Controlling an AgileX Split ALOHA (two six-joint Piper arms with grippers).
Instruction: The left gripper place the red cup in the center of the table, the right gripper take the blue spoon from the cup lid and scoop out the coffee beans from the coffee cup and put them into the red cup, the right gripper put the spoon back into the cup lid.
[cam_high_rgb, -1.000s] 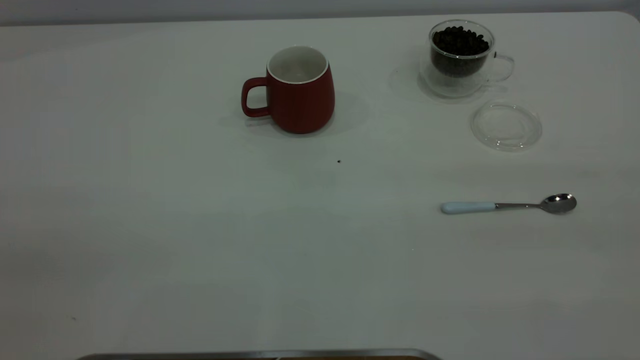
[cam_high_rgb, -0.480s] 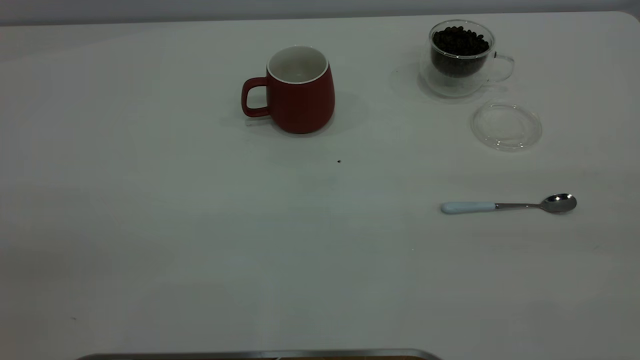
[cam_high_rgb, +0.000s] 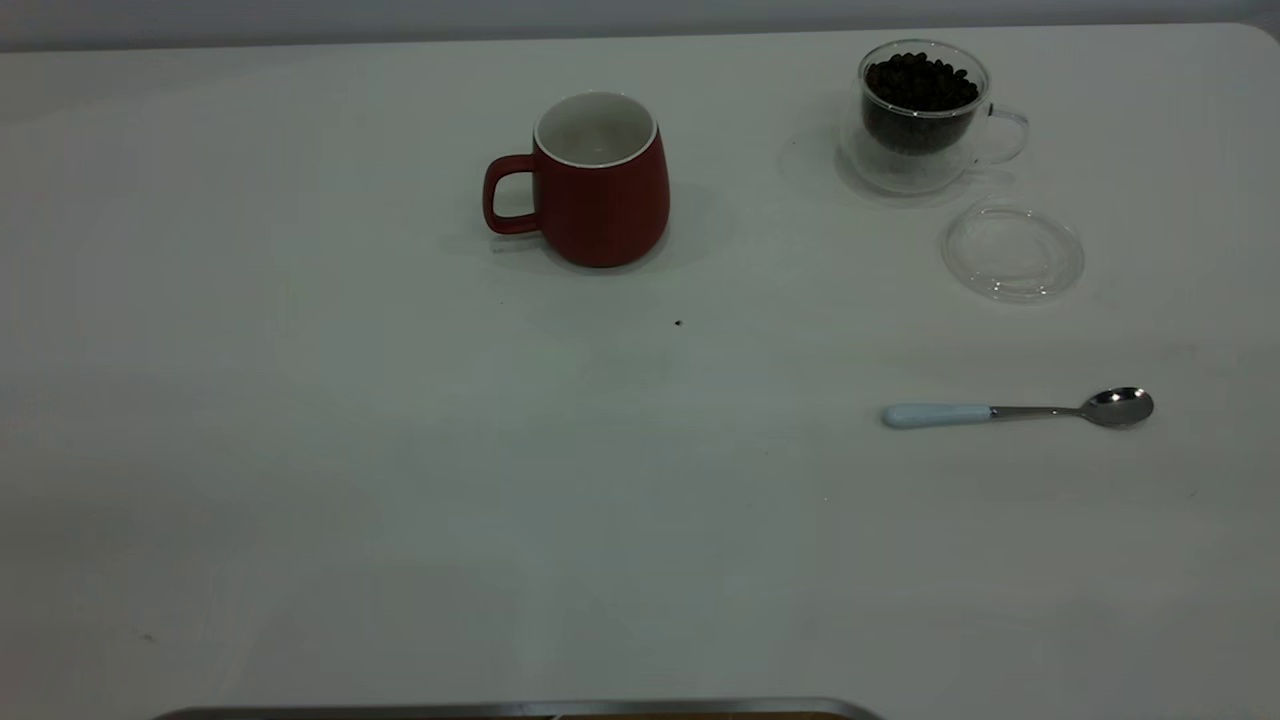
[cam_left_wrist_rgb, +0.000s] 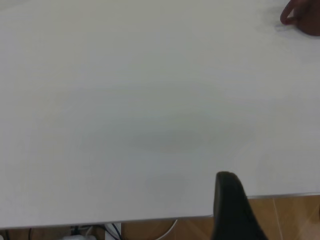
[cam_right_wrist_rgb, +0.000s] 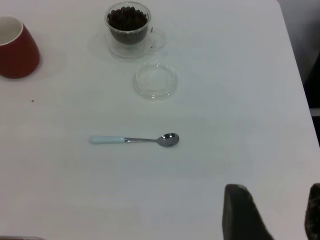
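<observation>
White table (cam_high_rgb: 350, 480) fills the exterior view. Red cup (cam_high_rgb: 600, 180) stands upright toward the far middle, handle pointing left, white inside showing nothing in it. Tiny dark speck (cam_high_rgb: 678, 323) on the tabletop just in front of it. Coffee cup (cam_high_rgb: 922, 115) stands at far right, full of coffee beans (cam_high_rgb: 920, 85). Cup lid (cam_high_rgb: 1012, 252) lies flat just in front of it, apart from it, nothing on it. Blue spoon (cam_high_rgb: 1018, 410) lies on the bare table nearer the front, well apart from the lid, handle pointing left. Right gripper (cam_right_wrist_rgb: 280, 215) hovers over the right table edge, fingers spread, holding nothing. Left gripper: only one dark finger (cam_left_wrist_rgb: 231, 207) shows over the table edge, spread cannot be told, nothing seen in it.
</observation>
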